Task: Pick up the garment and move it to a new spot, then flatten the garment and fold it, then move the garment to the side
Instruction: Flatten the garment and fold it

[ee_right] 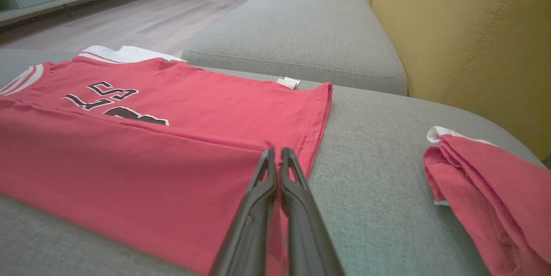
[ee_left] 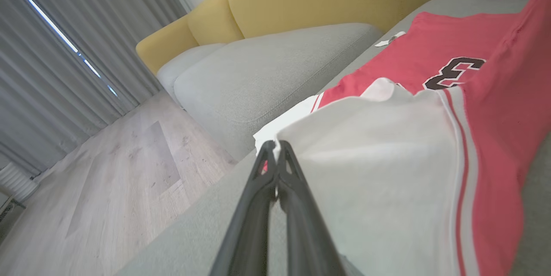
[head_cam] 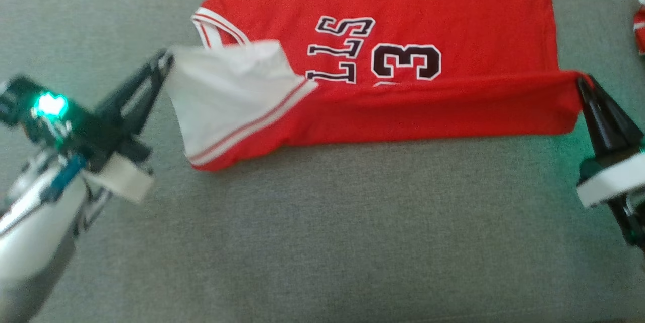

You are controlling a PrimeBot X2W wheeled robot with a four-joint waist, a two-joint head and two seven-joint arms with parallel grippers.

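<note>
My left claw [head_cam: 164, 61] is pressed together on a corner at the shoulder end of the garment [head_cam: 428, 10], where the fabric has turned over and shows its white inside. My right claw [head_cam: 584, 81] pinches the hem corner at the other end. Between them, the near edge of the red jersey is lifted and doubled over towards the printed number. The rest lies flat on the grey sofa cushion [head_cam: 322, 237]. I judge this to be the first fold, only partly carried over. Both grips take very little cloth, so a tug along the edge could pull a corner free and drop the flap. If one arm travels further than the other, the crease will run skewed. The loose white flap by my left claw could bunch under the fold. A second folded red garment [ee_right: 486, 181] lies apart on my right, clear enough unless I swing wide.
</note>
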